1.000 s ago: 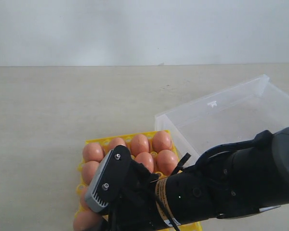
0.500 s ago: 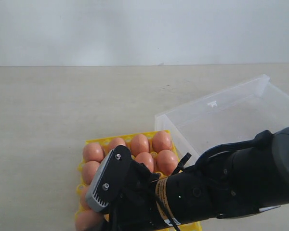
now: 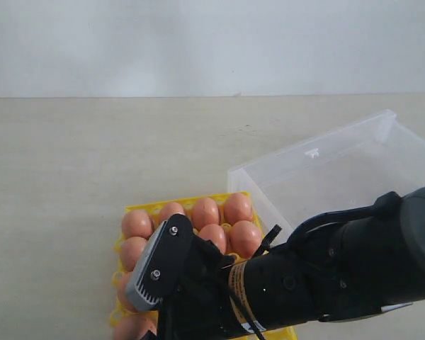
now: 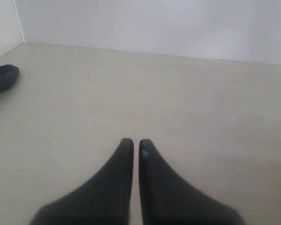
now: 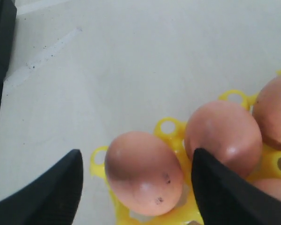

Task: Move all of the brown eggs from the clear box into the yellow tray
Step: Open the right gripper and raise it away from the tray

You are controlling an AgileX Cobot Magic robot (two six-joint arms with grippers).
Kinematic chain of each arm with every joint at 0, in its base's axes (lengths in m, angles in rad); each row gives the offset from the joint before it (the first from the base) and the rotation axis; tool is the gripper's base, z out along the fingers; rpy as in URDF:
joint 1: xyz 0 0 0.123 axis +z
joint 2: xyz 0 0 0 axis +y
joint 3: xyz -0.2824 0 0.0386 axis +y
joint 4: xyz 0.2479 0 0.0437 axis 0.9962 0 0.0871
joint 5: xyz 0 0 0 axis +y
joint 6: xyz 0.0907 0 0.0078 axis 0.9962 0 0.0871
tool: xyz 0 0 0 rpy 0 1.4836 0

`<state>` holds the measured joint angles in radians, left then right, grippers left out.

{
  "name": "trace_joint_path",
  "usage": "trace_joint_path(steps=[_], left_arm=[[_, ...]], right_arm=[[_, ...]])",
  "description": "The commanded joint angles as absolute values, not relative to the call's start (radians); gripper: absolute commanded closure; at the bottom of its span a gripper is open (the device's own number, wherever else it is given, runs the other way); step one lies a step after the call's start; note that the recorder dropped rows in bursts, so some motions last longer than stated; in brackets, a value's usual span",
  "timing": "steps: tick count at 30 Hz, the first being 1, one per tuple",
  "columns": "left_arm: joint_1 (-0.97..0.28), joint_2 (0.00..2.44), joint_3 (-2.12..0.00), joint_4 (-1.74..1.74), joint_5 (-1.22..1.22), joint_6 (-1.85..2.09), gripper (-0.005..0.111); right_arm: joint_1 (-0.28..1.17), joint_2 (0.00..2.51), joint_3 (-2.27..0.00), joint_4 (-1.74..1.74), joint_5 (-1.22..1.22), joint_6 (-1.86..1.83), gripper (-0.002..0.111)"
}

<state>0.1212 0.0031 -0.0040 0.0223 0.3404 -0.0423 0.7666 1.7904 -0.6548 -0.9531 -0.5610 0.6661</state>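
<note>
Lower now than a second ago, the egg (image 3: 134,327) at the bottom left of the exterior view sits down into the near corner of the yellow tray (image 3: 149,207). The right gripper (image 5: 136,159) has spread around it. In the right wrist view its two dark fingers stand wide on either side of that egg, gripping nothing, with a clear gap on one side and a thin one on the other.

The left gripper (image 4: 132,143) is closed to a thin slit over bare table (image 3: 92,156), empty.

The task looks far from done. I count nine brown eggs in the tray in the exterior view: four along the far row, three in the next, and two down the left edge. The black arm hides the tray's lower right sockets, so more may sit there. There is one clear box (image 3: 340,177), at right, and its visible part shows no eggs, though its near end is also behind the arm. If it is empty, the eggs are still to be moved into it.
</note>
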Motion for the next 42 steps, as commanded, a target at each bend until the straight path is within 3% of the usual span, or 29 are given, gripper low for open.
trace_joint_path(steps=[1,6,8,12,22,25,29,35,42], left_arm=[[0.118,0.0,0.0,0.022,0.336,-0.038,0.103],[0.118,0.0,0.0,0.022,0.336,-0.038,0.103],[0.118,0.0,0.0,0.022,0.336,-0.038,0.103],[0.118,0.0,0.0,0.022,0.336,-0.038,0.103],[0.118,0.0,0.0,0.022,0.336,-0.038,0.103],[0.118,0.0,0.0,0.022,0.336,-0.038,0.103],[0.118,0.0,0.0,0.022,0.336,-0.038,0.103],[0.118,0.0,0.0,0.022,0.336,-0.038,0.103],[0.118,0.0,0.0,0.022,0.336,-0.038,0.103]], right_arm=[[0.768,1.747,-0.652,-0.948,-0.572,0.752,0.048],[0.768,1.629,-0.652,-0.948,-0.539,0.799,0.055],[0.768,1.561,-0.652,-0.948,-0.48,0.799,0.068],[0.768,1.409,-0.652,-0.948,-0.258,0.686,0.107],[0.766,1.063,-0.679,-1.105,0.287,0.175,0.108],[0.766,1.045,-0.755,-1.346,0.441,0.304,0.108],[0.766,1.068,-0.895,-1.744,0.63,0.773,0.108],[0.684,1.095,-1.202,-1.744,0.593,1.169,0.108],[0.434,1.168,-1.423,-1.744,0.539,1.415,0.108]])
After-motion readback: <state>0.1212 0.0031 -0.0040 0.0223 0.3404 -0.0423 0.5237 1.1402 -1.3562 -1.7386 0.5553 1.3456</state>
